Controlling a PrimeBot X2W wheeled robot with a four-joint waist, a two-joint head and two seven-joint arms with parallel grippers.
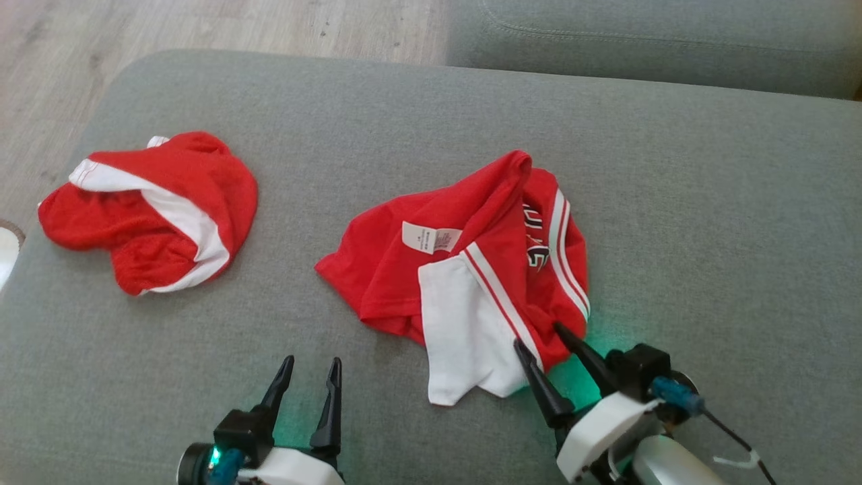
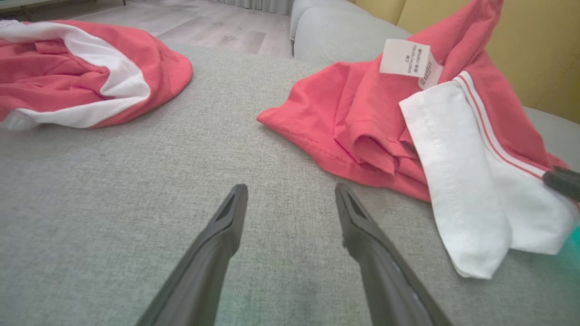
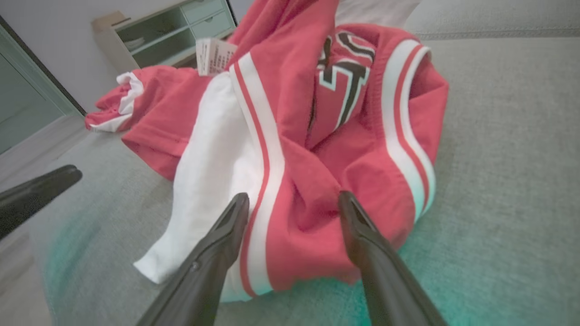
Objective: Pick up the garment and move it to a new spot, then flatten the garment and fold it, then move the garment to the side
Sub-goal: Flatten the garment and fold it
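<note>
Nearest, left gripper (image 1: 312,364) fingers spread and empty above grey woven sofa cushion (image 1: 707,236), right gripper (image 1: 539,335) fingers parted over edge of crumpled red-and-white garment (image 1: 471,269)

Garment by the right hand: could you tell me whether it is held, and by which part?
Not held. The right hand is open, astride the near red edge of the garment; the left hand is open, apart from it.

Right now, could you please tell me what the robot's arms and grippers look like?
The left gripper and right gripper each have two long, dark fingers tapering to points, set on black blocks with white casings behind. The left one carries a small green light at its base. The right one has a blue connector with a thin black cable.
</note>
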